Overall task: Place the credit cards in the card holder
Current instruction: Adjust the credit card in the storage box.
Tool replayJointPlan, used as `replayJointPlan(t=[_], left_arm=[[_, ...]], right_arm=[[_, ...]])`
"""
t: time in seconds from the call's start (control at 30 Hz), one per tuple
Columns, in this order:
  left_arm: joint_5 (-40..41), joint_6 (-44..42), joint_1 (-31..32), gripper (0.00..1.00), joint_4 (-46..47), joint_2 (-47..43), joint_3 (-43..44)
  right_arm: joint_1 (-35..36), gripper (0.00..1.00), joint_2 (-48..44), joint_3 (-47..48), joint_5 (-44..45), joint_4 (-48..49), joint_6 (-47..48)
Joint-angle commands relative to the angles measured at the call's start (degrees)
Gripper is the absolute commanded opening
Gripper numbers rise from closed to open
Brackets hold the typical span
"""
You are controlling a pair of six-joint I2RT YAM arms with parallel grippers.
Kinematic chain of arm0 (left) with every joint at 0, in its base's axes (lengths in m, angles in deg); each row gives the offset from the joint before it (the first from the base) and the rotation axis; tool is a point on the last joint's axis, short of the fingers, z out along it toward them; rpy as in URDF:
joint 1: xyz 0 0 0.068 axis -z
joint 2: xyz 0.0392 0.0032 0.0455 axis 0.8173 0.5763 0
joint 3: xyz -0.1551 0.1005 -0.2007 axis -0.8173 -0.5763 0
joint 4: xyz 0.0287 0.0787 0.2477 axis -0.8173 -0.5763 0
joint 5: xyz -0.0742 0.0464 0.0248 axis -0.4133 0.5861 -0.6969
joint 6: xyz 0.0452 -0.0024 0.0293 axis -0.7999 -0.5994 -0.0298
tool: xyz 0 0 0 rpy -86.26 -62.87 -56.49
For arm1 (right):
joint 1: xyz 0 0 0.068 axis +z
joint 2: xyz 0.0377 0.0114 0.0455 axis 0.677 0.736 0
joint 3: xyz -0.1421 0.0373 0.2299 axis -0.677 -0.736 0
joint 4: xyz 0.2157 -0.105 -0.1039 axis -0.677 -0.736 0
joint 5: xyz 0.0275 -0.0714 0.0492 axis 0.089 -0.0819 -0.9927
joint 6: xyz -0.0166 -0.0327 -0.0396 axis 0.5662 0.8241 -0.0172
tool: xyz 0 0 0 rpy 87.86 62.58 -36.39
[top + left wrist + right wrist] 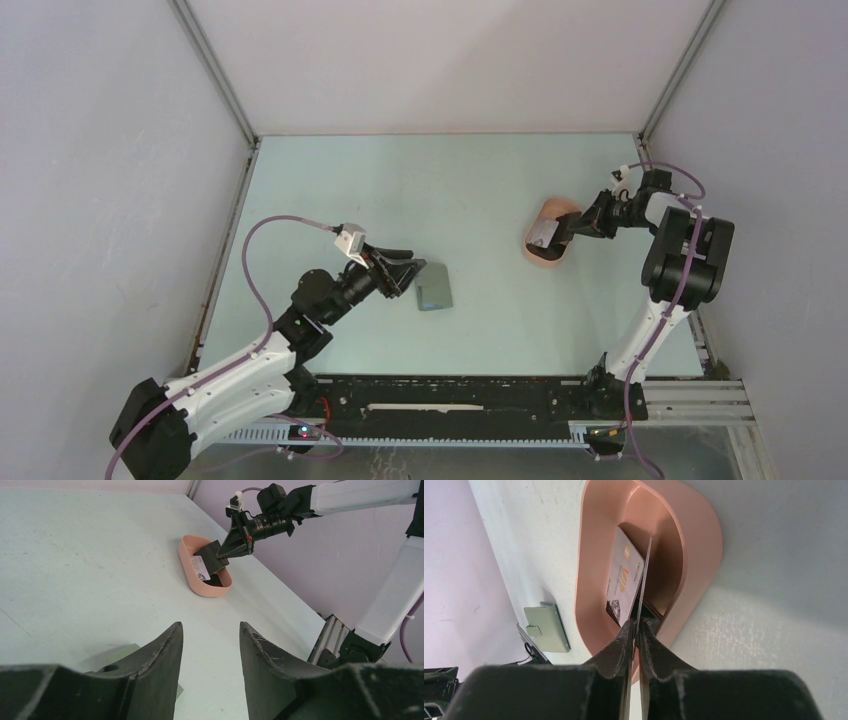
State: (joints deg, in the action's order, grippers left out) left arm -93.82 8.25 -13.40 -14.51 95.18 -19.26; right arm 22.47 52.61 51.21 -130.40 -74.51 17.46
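Pale green table, white walls. R gripper over pink tray, pinched shut on black card, edge-on, long edge along tray's length. Grey card leaning inside tray, against black one. Holder flat, well left of tray, just beside L gripper, jaws apart, empty. Next, prob.: card out of tray, leftward to holder.

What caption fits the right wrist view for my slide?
Right pincer pinches a black card edge-on in the pink tray, beside a VIP card.
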Motion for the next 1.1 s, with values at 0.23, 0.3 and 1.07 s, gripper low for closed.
replayJointPlan(t=[0.23,0.3,1.07], left_arm=[[-0.2,-0.2,0.3,0.51,2.9,-0.8,-0.6],[-0.2,-0.2,0.3,0.51,2.9,-0.7,-0.5],[-0.7,-0.3,0.4,0.51,3.0,0.4,0.4]], right_arm=[[-0.9,0.17,-0.6,1.8,-1.5,-0.3,0.2],[-1.0,0.17,-0.6,1.8,-1.5,-0.3,0.1],[-1.8,0.09,-3.4,1.8,-0.1,-0.8,1.0]])
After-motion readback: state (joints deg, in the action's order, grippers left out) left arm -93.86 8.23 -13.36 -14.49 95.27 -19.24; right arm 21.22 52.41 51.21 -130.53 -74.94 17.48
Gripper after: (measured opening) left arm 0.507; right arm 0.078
